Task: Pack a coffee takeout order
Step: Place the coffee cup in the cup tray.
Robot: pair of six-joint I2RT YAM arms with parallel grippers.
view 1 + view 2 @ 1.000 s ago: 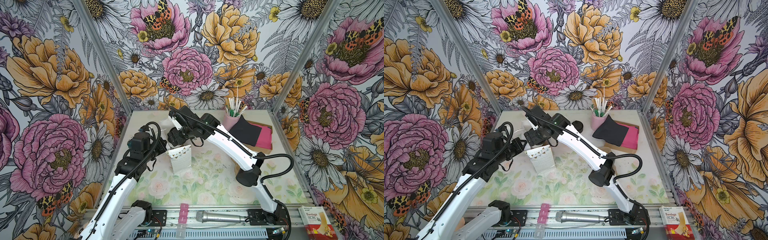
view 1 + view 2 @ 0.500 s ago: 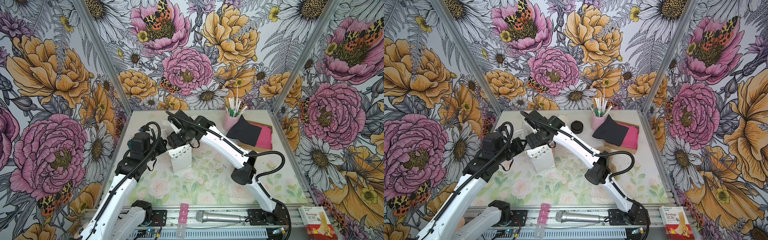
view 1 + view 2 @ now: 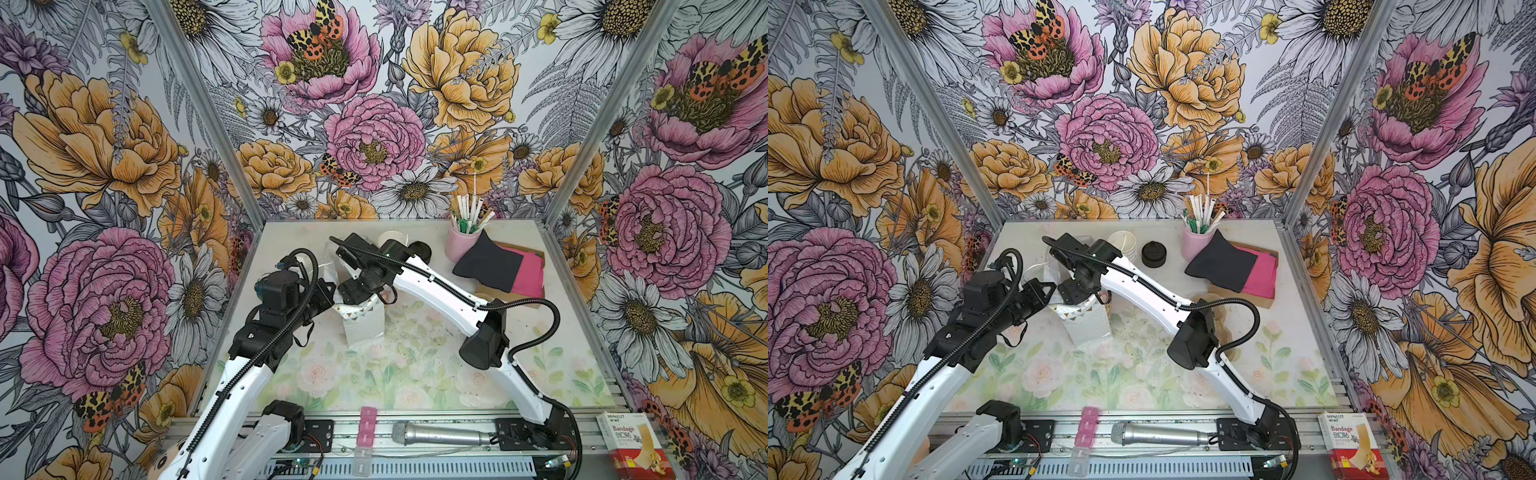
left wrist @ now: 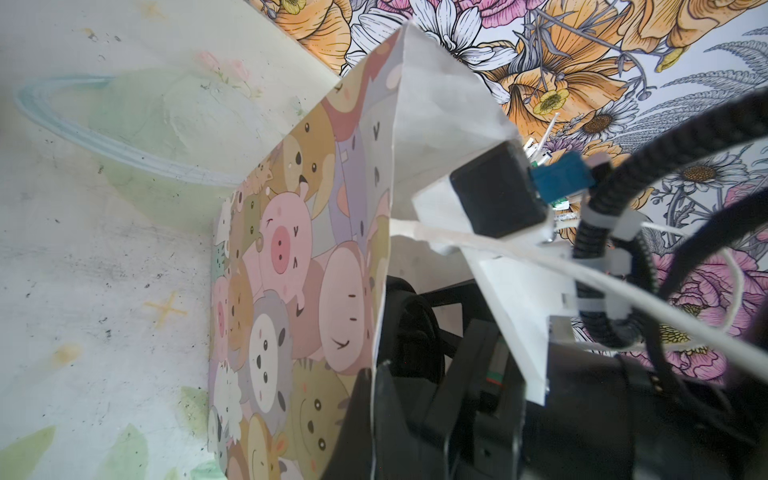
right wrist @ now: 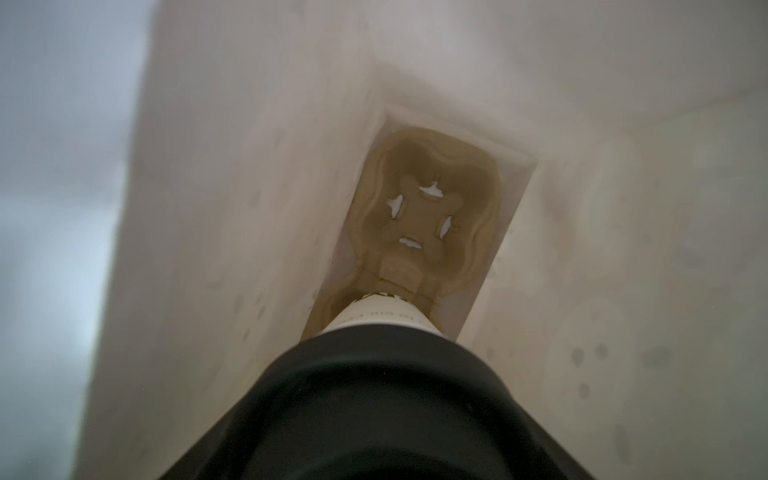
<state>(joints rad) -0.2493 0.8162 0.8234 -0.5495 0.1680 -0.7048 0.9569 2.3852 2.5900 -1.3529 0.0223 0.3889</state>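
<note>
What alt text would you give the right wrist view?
Looking down into a paper bag: a white paper cup with a black domed lid points base-first at a brown moulded-pulp cup carrier on the bag's floor. The carrier's other slot is empty, and the picture is soft and dim.

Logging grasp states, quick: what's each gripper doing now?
Left gripper: closed on the paper bag rim.
Right gripper: inside the bag, holding a lidded cup.

Two glossy white arms, left arm (image 3: 245, 386) and right arm (image 3: 432, 291), each broken by chunky black joint housings (image 3: 484, 340). Ribbed black cable (image 3: 558, 321) loops along both. A blue plug (image 4: 559, 178), perhaps a camera lead, sits by a white bracket (image 4: 511, 291).
</note>
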